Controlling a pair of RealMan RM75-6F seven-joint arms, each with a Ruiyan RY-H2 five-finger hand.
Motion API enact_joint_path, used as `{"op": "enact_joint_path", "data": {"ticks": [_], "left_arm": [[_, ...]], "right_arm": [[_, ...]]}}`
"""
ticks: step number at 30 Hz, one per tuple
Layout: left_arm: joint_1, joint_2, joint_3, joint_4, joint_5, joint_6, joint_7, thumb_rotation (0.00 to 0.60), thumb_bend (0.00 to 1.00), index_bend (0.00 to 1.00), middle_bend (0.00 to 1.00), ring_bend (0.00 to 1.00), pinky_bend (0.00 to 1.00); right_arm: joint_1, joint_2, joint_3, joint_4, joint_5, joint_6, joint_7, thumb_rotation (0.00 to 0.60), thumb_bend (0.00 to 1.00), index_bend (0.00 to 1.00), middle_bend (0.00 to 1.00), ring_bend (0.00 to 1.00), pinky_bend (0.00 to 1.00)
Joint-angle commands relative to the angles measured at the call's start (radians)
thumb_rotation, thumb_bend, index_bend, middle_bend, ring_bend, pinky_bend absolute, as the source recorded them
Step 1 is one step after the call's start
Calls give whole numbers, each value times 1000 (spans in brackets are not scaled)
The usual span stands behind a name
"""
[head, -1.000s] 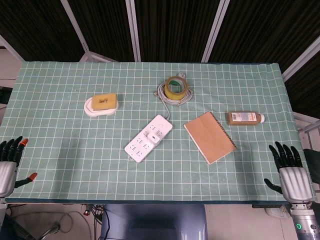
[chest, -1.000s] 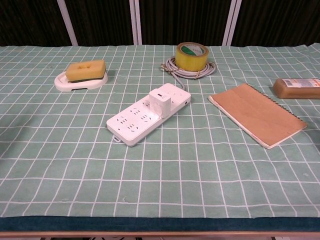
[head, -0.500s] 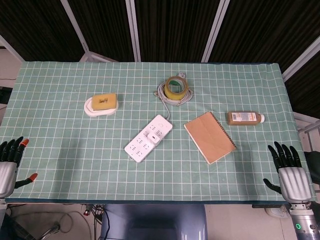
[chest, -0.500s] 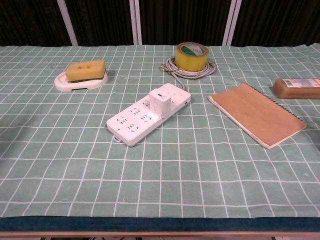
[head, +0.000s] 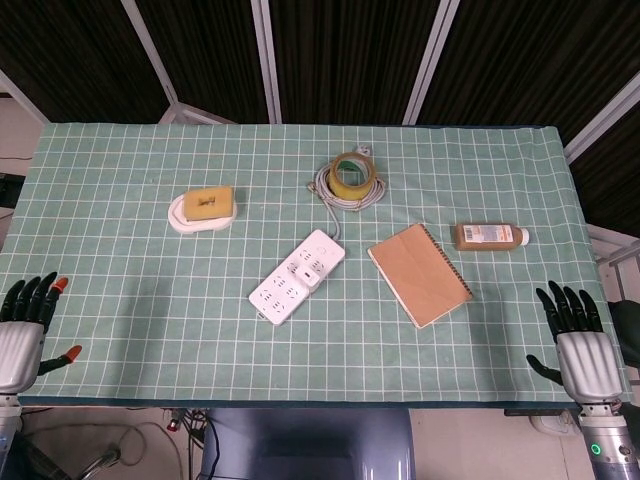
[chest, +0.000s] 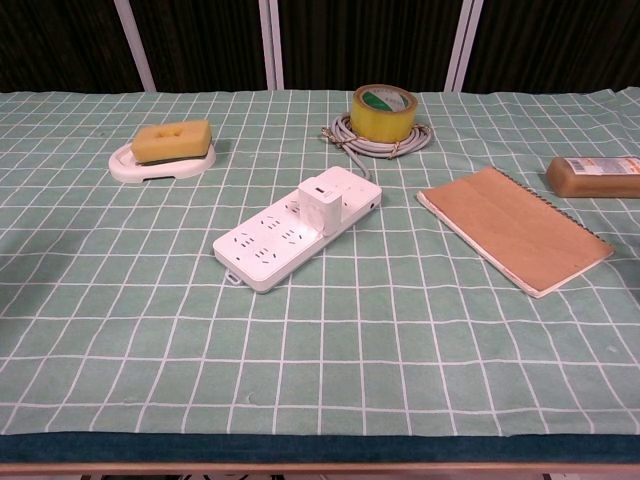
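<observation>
Robot hands sit at the near tabletop (head: 120, 300) corners, both empty with fingers spread: left robot hand (head: 24, 335) well apart from the sponge (head: 207, 203) on its dish, right robot hand (head: 580, 345) near the notebook (head: 419, 274) and bottle (head: 488, 236). Power strip (head: 297, 275) lies mid-table.

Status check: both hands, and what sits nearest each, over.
Left hand open, empty, at the near left table edge. Right hand open, empty, near right edge. Notebook and brown bottle nearest the right hand, untouched. Nothing between.
</observation>
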Motion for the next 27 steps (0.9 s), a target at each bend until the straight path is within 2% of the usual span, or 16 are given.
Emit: {"op": "enact_joint_path", "data": {"ticks": [1,5,9,13,18,27], "left_arm": [[-24,7,-12,-24,4,-21,24,600,139,0,0,0,0],[-68,20,-24,-81,20,-63,56,600,324,4,2,0,10],[-130,11,-36,-138,54,-121,105,600,459,39,54,19,100],[-185,-4,-44,-179,77,-181,149,600,525,53,96,49,144],[-278,-41,-63,-245,72,-309,241,600,591,71,115,66,171],[-374,-127,-76,-270,20,-455,353,600,610,132,176,87,193]], "right_arm": [[10,3,9,4,5,-9,-4,600,167,0,0,0,0],[26,21,30,-29,1,-5,-29,600,167,0,0,0,0],[45,40,48,-72,8,-18,-52,600,167,0,0,0,0],[61,51,61,-105,13,-31,-79,600,168,0,0,0,0],[89,72,84,-172,22,-54,-120,600,167,0,0,0,0],[140,103,113,-268,28,-103,-197,600,167,0,0,0,0]]}}
